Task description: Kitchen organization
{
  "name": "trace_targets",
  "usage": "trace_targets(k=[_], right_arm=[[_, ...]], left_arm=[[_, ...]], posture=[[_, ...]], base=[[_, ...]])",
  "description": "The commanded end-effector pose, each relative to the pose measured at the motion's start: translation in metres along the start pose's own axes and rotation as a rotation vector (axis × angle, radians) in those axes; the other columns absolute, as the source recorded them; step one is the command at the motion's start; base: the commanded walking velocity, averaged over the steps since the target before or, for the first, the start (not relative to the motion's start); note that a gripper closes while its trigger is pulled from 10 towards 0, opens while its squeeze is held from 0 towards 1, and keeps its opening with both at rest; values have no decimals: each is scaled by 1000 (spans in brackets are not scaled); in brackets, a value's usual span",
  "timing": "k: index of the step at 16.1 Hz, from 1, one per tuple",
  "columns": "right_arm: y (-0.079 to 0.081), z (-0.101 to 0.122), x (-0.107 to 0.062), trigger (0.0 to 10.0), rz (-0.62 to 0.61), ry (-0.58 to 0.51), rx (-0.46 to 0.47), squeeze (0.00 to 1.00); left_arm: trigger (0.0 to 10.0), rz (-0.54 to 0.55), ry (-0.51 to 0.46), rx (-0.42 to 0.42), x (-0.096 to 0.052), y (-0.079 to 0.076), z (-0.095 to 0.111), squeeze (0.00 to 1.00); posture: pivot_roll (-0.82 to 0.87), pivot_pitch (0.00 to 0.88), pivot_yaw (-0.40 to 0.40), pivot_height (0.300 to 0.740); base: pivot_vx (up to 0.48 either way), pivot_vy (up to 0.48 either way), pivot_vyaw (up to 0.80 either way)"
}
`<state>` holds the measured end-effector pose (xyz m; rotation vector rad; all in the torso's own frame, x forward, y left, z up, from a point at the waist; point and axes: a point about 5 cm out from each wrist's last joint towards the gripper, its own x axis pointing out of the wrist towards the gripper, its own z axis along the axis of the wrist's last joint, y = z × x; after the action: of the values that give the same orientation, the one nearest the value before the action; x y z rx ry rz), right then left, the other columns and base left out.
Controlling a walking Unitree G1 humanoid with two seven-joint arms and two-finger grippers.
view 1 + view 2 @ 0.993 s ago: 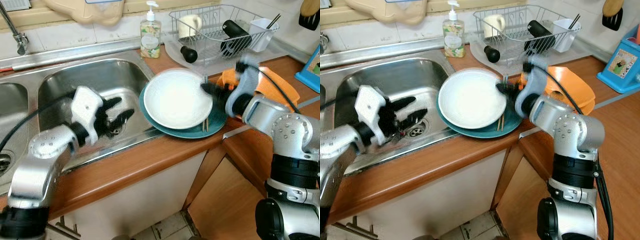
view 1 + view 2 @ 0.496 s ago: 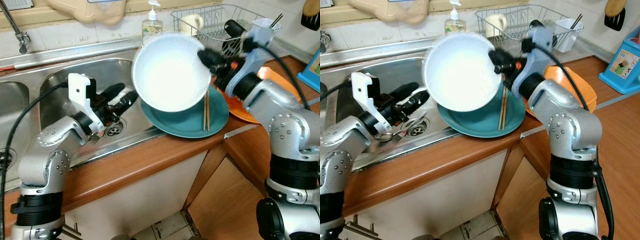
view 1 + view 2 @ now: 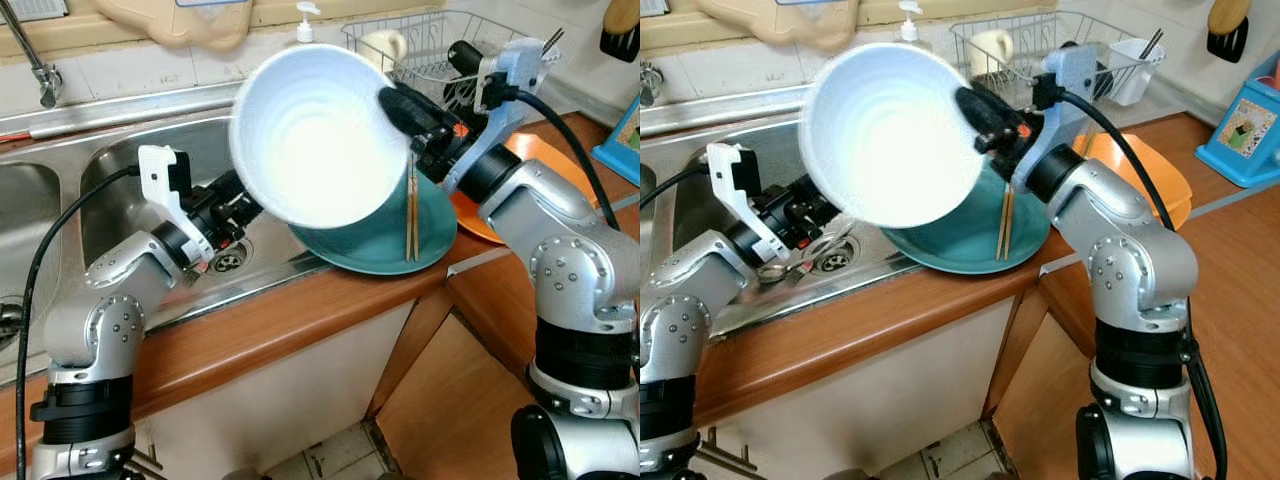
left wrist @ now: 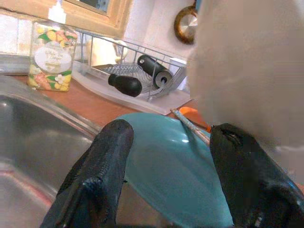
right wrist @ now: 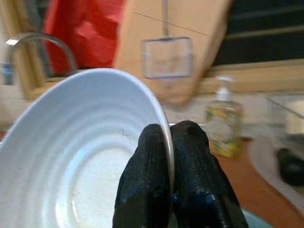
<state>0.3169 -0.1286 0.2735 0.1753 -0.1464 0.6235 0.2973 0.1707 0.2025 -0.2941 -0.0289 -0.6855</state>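
Note:
My right gripper (image 3: 400, 103) is shut on the rim of a white bowl (image 3: 315, 135), holding it tilted in the air above the sink's right edge; in the right wrist view the fingers (image 5: 187, 171) pinch the white bowl (image 5: 80, 156). Below it a teal plate (image 3: 385, 235) rests on the wooden counter with a pair of chopsticks (image 3: 411, 222) on it. An orange dish (image 3: 540, 160) lies behind my right arm. My left gripper (image 3: 235, 205) is open over the steel sink (image 3: 130, 160), just behind the bowl; its fingers (image 4: 99, 171) frame the teal plate (image 4: 175, 166).
A dish rack (image 3: 440, 60) with a mug and dark utensils stands at the back right. A soap bottle (image 4: 47, 57) sits behind the sink. A tap (image 3: 30, 60) rises at the back left. Cutlery lies near the drain (image 3: 805, 265). A blue box (image 3: 1245, 125) sits far right.
My right gripper has lifted the white bowl off the teal plate and swung it up and left toward the sink, tilting it. My left gripper has risen and reached closer to the bowl.

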Motion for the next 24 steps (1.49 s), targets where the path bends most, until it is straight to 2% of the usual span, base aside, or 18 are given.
trace_targets(k=[1, 3, 5, 9, 12, 13, 14, 15, 18, 22, 24], right_arm=[[-14, 3, -4, 0, -104, -12, -54, 0], [-21, 3, -4, 0, -163, -10, -120, 0], [-17, 1, -2, 0, -146, -10, -143, 0], [9, 0, 3, 0, -2, -30, -130, 0], [16, 2, 1, 0, 41, -67, -73, 0], [16, 2, 0, 0, 42, -70, -70, 0], [16, 2, -1, 0, 41, -71, -70, 0], [17, 2, -2, 0, 44, -76, -50, 0], [23, 2, -3, 0, 86, -92, 3, 0], [30, 0, -3, 0, 123, -83, 11, 0], [31, -2, -3, 0, 119, -72, 7, 0]], left_arm=[[10000, 0, -10, 5, -4, 2, 4, 0], [10000, 9, -23, -11, -9, 5, 7, 0], [10000, 2, -47, -39, -8, 4, 9, 0], [10000, -54, -36, -62, 2, -5, 4, 0], [10000, -55, -31, -72, 4, -4, 2, 0], [5529, -32, -39, -73, 4, -2, 2, 0], [4941, -17, -50, -75, 4, 0, 3, 0], [0, -29, -57, -85, 5, -1, 4, 0], [0, -28, -44, -82, 6, -2, -1, 0], [0, 9, -18, -64, 10, 0, -7, 0], [0, 69, -31, -1, 15, 2, -6, 0]], posture=[[-95, 0, 16, 740], [-95, 0, 16, 740], [-96, 0, 17, 740], [-96, 0, 19, 740], [-99, 0, 23, 740], [-100, 0, 24, 740], [-100, 0, 24, 740], [-99, 0, 24, 740], [-100, 0, 25, 740], [-104, 0, 28, 740], [-103, 0, 24, 740]], base=[[0, 0, 0], [0, 0, 0], [0, 0, 0], [0, 0, 0], [0, 0, 0], [0, 0, 0], [0, 0, 0], [0, 0, 0], [0, 0, 0], [0, 0, 0], [0, 0, 0]])
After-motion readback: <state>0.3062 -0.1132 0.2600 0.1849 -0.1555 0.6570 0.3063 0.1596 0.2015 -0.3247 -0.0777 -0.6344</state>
